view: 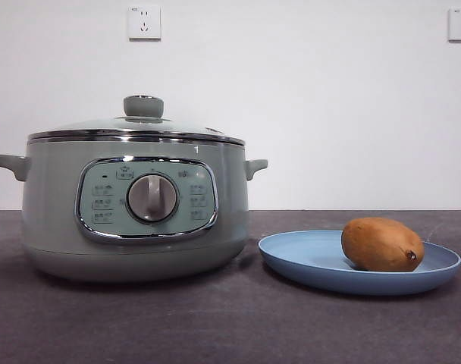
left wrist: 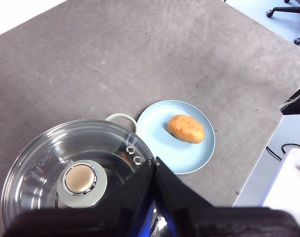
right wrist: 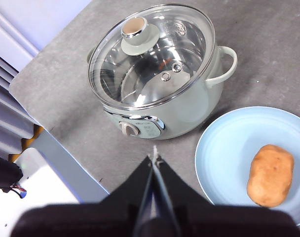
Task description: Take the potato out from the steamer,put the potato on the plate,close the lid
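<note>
White wall with two sockets (view: 144, 22) backs a dark grey surface (view: 215, 326) in the front view. On it the steamer (view: 136, 208) stands with the lid (view: 139, 125) seated on its rim, knob up. Just beside it lies the plate (view: 306, 262), and the potato (view: 382, 244) rests on the plate toward the side away from the steamer, its dark spot at the far end from the pot. No arm shows in this level view.

Only the wrist views look down through the glass. From the left wrist, the lid (left wrist: 76, 173) shows its knob and two small vents, with the plate (left wrist: 160, 133) and potato (left wrist: 186, 128) beyond one steamer handle; the left fingers (left wrist: 155, 165) are pressed together with nothing between them, high over the lid's edge. From the right wrist, the steamer (right wrist: 189, 108), lid (right wrist: 155, 54) and control dial are visible, the potato (right wrist: 271, 175) lying on the plate (right wrist: 229, 153); the right fingers (right wrist: 155, 158) meet at a closed point, empty, above the bare surface in front of the pot.
</note>
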You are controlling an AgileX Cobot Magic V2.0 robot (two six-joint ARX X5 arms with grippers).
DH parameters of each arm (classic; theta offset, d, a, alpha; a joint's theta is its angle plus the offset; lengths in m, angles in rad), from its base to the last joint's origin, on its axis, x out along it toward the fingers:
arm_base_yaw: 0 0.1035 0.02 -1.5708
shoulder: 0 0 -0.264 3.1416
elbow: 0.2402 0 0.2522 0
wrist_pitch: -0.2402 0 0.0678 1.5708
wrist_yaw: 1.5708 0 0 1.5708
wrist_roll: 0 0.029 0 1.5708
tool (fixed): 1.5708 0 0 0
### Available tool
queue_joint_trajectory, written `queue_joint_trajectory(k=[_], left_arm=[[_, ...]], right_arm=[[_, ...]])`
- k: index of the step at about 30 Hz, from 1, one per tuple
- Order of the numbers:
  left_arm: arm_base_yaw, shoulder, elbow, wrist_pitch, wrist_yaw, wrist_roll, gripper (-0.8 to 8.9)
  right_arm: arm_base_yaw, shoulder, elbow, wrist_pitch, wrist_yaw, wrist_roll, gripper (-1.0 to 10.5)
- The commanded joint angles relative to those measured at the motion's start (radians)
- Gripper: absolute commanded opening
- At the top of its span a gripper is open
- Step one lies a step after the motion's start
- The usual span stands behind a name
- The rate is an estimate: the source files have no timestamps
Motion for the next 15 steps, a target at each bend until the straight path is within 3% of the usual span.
queue_joint_trajectory(k=[1, 9, 12, 15], left_arm=[[-0.001, 0.005, -0.004, -0.043, -0.001, -0.006, -0.03], [0.016, -0.047, -0.006, -0.004, -0.048, 0.000, -0.03], [0.018, -0.103, -0.054, 0.088, -0.084, -0.006, -0.03], [0.018, -0.199, -0.236, 0.284, -0.077, -0.005, -0.03]], right_arm=[[0.000, -0.002, 0.006, 0.002, 0.001, -0.005, -0.2], [0.000, -0.002, 0.006, 0.002, 0.001, -0.005, -0.2], [0.000, -0.002, 0.006, 0.002, 0.001, -0.005, -0.2], [0.000, -0.002, 0.006, 0.002, 0.001, -0.005, -0.2]])
